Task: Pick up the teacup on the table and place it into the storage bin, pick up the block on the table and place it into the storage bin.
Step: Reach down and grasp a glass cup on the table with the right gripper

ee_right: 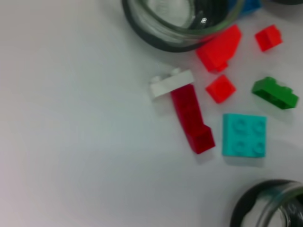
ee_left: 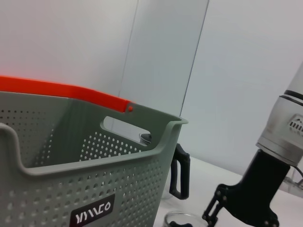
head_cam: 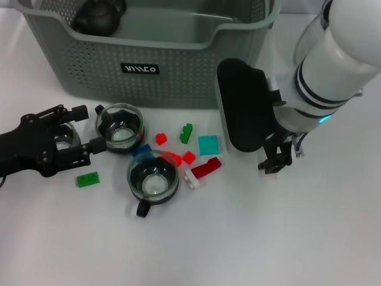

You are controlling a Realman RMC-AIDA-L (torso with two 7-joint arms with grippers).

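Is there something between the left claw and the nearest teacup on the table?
Nothing visible. The left claw is open right beside the upper teacup, with only bare table between them. The second teacup and most of the blocks lie further right, out of the way.
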